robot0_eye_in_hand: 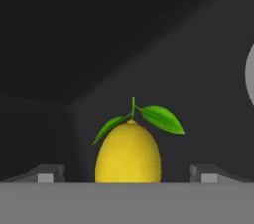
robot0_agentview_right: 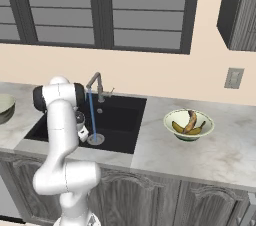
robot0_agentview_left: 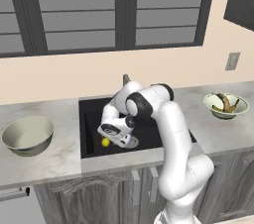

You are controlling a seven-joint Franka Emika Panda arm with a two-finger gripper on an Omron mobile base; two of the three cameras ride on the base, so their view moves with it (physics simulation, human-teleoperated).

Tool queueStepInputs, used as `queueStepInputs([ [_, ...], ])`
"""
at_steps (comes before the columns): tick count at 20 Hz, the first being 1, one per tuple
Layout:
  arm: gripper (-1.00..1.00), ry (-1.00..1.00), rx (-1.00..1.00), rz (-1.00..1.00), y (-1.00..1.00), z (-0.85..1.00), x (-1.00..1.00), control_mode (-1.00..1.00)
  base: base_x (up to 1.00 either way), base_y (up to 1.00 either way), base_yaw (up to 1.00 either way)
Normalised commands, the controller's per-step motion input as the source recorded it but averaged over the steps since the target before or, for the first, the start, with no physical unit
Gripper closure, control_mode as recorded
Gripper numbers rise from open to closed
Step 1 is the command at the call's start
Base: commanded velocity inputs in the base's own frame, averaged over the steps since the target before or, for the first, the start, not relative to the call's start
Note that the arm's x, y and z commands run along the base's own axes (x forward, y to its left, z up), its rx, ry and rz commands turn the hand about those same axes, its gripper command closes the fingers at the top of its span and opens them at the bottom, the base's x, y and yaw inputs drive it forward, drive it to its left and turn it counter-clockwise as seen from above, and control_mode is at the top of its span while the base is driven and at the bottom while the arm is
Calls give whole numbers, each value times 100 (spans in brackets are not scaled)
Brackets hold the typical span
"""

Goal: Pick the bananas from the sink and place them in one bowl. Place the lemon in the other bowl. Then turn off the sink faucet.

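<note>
Sink (robot0_agentview_left: 92, 114) as landmark. The end effector (robot0_agentview_left: 107, 140) is hanging low inside the sink, jaws spread wide and gripping nothing. The lemon (robot0_eye_in_hand: 128, 152) is sitting on the sink floor, centred between the two fingertips (robot0_eye_in_hand: 47, 174) in the hand view, leaves pointing up.

The bananas (robot0_agentview_right: 189, 124) are lying in the pale green-rimmed bowl (robot0_agentview_right: 206, 131) on the counter (robot0_agentview_right: 220, 155), right of the sink. The grey-beige bowl (robot0_agentview_left: 28, 135) is waiting left of the sink, with nothing showing inside. The faucet (robot0_agentview_right: 96, 86) at the sink's back edge is running; a blue stream is falling beside the arm onto the drain (robot0_agentview_right: 96, 139).

Judgement: the lemon pickup is in hand. Risks: the round lemon rolling or squirting out if the jaws are closing off-centre or too high on its curve; wetness worsening slip; the wrist clipping the sink wall on lifting out; faucet lever not yet turned.
</note>
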Motion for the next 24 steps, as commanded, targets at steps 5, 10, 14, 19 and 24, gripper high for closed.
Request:
queueStepInputs([
  [5,-100,15,0,-10,14,-23,12,-100,0,0,0],
  [10,100,9,0,-9,7,-23,36,-100,0,0,0],
  [14,100,1,0,-4,4,-15,51,-100,0,0,0],
  [19,100,0,0,-1,5,0,23,-100,0,0,0],
  [24,100,0,0,0,0,0,0,-100,0,0,0],
])
